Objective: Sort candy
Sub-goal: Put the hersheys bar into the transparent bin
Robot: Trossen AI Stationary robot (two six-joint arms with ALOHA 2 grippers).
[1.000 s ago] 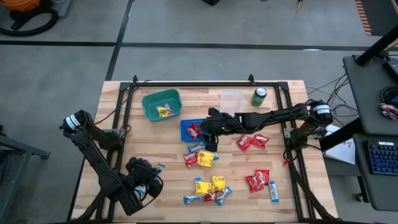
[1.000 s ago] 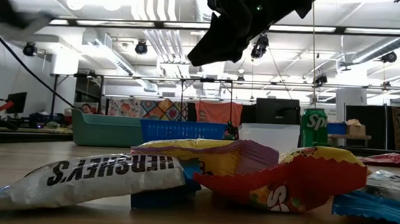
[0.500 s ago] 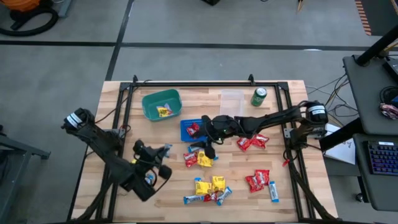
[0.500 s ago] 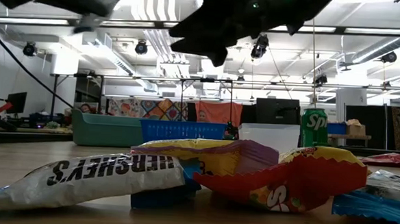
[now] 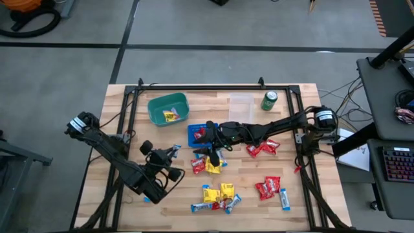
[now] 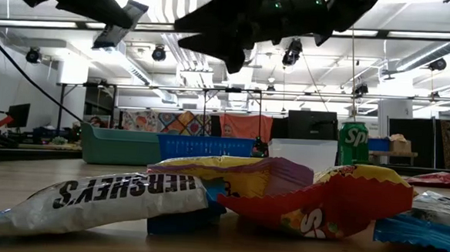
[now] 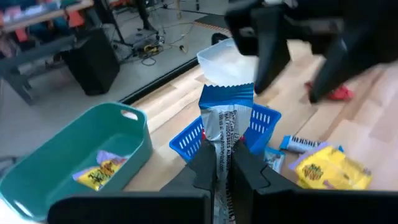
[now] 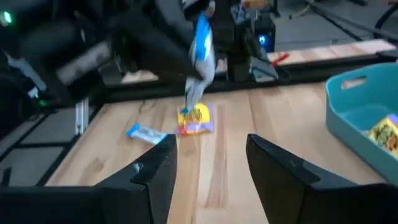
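Left wrist view: left gripper (image 7: 217,163) pinching blue-and-white foil candy bar (image 7: 222,124) between its fingers.
Right gripper (image 8: 208,165): fingers partly open, nothing between them.

A teal basket (image 5: 167,108) sits near the far edge of the wooden table (image 5: 259,210), with a blue basket (image 5: 197,134) just beside it toward the centre. A green drink can (image 5: 269,99) stands upright farther along that far edge. Next to it lies what may be a clear container (image 5: 241,101), hard to make out.
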